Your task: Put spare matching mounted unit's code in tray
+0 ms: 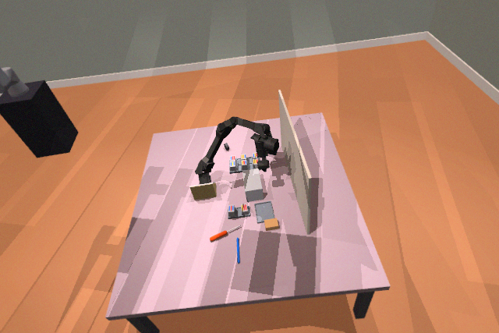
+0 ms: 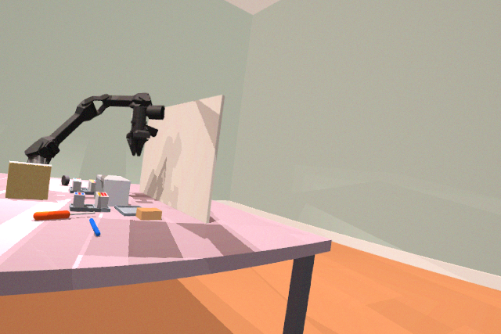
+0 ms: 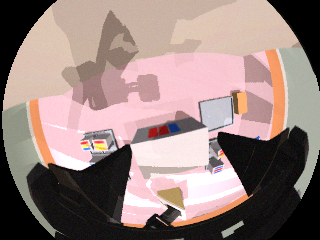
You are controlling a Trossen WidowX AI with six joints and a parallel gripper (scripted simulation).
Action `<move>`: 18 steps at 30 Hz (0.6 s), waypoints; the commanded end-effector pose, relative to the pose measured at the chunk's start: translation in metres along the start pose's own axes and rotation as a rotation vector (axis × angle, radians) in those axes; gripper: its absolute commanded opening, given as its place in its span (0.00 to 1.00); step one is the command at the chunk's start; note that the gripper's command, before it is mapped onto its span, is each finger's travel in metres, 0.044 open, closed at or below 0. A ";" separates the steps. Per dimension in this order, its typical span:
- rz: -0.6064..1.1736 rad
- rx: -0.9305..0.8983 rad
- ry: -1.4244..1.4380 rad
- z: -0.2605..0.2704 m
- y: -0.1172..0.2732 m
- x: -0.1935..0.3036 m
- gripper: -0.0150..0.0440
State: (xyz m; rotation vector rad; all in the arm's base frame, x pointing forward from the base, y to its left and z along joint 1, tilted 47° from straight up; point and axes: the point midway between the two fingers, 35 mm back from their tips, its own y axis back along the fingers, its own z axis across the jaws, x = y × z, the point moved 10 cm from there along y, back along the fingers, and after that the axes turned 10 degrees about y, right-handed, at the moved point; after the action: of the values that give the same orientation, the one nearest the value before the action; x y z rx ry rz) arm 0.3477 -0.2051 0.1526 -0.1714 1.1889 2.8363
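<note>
The mounted unit, a grey box (image 1: 254, 193) (image 2: 117, 192) (image 3: 170, 152), stands mid-table. In the wrist view its back shows three patches, red, red and blue from left to right. The far rack (image 2: 77, 192) holds several small grey spares with striped tops; one spare (image 3: 101, 144) has red and yellow stripes. The near rack (image 2: 89, 209) holds two spares: one (image 1: 231, 209) (image 2: 79, 199) with blue and red marks, one (image 1: 245, 208) (image 2: 102, 199) with yellow and red. The grey tray (image 1: 264, 210) (image 3: 216, 114) is empty. My gripper (image 2: 136, 154) (image 3: 176, 143) is open and empty, high above the table.
A tall pale panel (image 1: 295, 156) (image 2: 184, 152) stands right of the unit, near the arm. An orange block (image 1: 271, 224) (image 2: 149, 213) touches or nearly touches the tray. A screwdriver (image 1: 218, 235) (image 2: 52, 215) and a blue pen (image 1: 238, 250) (image 2: 94, 227) lie nearer the front.
</note>
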 end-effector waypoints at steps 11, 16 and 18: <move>-0.007 -0.001 0.049 0.011 0.002 0.000 1.00; 0.007 -0.001 0.388 0.090 -0.001 0.012 1.00; 0.012 -0.004 0.529 0.120 -0.004 0.021 1.00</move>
State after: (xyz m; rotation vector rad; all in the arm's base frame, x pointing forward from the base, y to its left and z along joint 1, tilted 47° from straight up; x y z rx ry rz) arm 0.3331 -0.1459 0.2053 -0.6955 1.2483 2.8984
